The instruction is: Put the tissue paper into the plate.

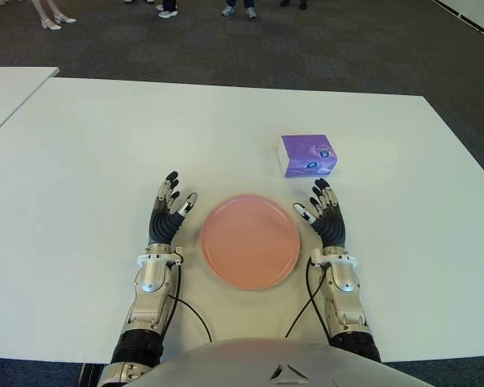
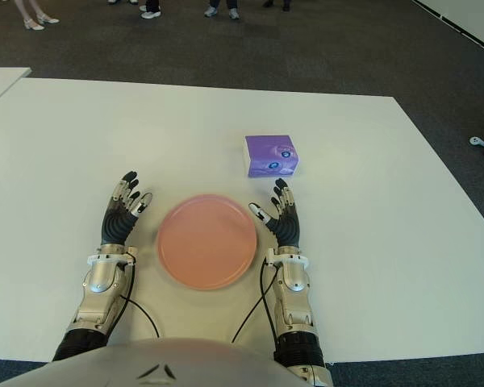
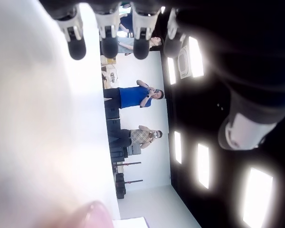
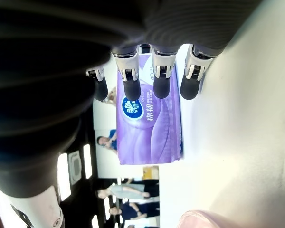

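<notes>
White table (image 1: 81, 161) filling most of both eye views, dark grey carpet (image 1: 306, 48) beyond its far edge, feet of several people (image 1: 52, 18) standing along the top of the carpet. A second white table (image 1: 8, 89) showing left of the main one, pushed up against it.

Taking the pink plate (image 1: 250, 241) as landmark: left hand (image 1: 168, 214) just left of the plate, palm facing inward, fingers stretched out and released, holding nothing. Right hand (image 1: 326, 216) just right of the plate, fingers likewise extended and relaxed, gripping nothing. Purple tissue pack (image 1: 308, 155) lying on the table beyond the plate and to its right, just past the right hand's fingertips, apart from them.

Seen only from the left wrist: two people (image 3: 133, 97) standing against a white wall, bright ceiling lights (image 3: 204, 164) overhead, four straight fingers (image 3: 76, 40) in front. Seen only from the right wrist: printed face of the tissue pack (image 4: 149, 123) with a round blue logo, straight fingers (image 4: 132, 83) in front of it without touching, plate rim (image 4: 199, 219) at the picture's edge.

Plate holding nothing; tissue pack outside it.
</notes>
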{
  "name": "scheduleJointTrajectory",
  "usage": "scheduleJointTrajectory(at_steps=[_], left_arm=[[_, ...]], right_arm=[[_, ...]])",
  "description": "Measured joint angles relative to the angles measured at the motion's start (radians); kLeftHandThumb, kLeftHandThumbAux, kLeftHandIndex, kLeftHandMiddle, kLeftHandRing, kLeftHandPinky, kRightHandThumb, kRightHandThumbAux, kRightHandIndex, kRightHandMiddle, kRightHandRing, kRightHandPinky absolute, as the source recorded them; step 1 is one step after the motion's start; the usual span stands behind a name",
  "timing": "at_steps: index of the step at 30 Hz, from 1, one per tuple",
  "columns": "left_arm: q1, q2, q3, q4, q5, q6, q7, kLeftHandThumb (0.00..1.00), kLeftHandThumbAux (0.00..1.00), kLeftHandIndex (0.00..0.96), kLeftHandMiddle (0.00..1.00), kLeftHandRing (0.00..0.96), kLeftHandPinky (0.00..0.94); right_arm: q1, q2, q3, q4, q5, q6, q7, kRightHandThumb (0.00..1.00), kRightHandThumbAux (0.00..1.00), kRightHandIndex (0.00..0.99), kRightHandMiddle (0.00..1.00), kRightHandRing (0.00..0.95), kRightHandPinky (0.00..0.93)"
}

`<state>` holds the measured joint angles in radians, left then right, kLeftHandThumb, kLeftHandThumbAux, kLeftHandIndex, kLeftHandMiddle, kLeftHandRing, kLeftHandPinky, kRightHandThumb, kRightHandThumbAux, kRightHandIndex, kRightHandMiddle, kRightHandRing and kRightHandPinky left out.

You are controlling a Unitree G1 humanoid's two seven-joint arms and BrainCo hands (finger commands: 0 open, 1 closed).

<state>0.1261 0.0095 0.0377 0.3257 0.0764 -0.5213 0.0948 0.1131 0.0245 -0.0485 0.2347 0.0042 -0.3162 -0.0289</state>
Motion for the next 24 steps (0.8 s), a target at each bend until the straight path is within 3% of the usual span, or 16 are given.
scheduleJointTrajectory(at_steps=[24], left_arm=[[-0.004,0.0,0.002,0.002,-0.008,0.003,0.0,0.0,0.552,0.0,0.0,0.0,0.0]], right_arm=[[0.0,0.011,0.003,-0.003,-0.007,0.002,-0.033,0.161,0.755,0.0,0.01,0.003,0.044]])
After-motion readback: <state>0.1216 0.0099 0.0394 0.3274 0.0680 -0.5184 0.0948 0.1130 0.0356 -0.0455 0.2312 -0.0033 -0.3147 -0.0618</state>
